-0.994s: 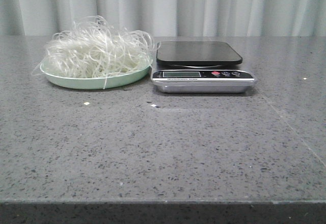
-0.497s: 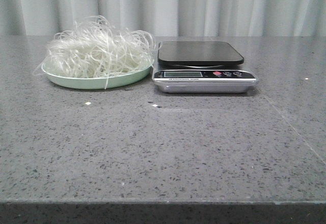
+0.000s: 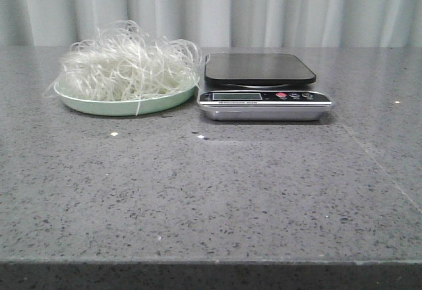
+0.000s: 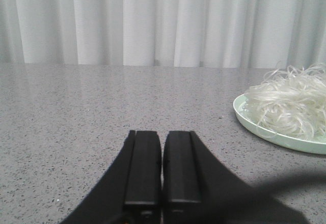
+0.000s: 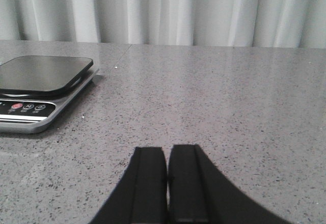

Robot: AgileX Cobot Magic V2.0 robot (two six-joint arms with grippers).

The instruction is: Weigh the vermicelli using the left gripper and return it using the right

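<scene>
The vermicelli [image 3: 125, 62], a fluffy tangle of thin white strands, lies heaped on a pale green plate [image 3: 119, 105] at the back left of the table. A kitchen scale [image 3: 264, 95] with a black platform [image 3: 258, 68] stands just right of the plate, nothing on it. The vermicelli [image 4: 293, 102] and plate [image 4: 265, 130] also show in the left wrist view. My left gripper [image 4: 162, 135] is shut and empty, low over the table, well apart from the plate. My right gripper [image 5: 167, 150] is shut and empty, apart from the scale [image 5: 35, 89]. Neither gripper shows in the front view.
The grey speckled tabletop [image 3: 217, 191] runs to a front edge near the bottom of the front view. A pale curtain [image 3: 231, 6] hangs behind the table. Two small white crumbs [image 3: 114, 134] lie in front of the plate.
The front view has shifted very slightly; plate, vermicelli and scale keep their places on the table.
</scene>
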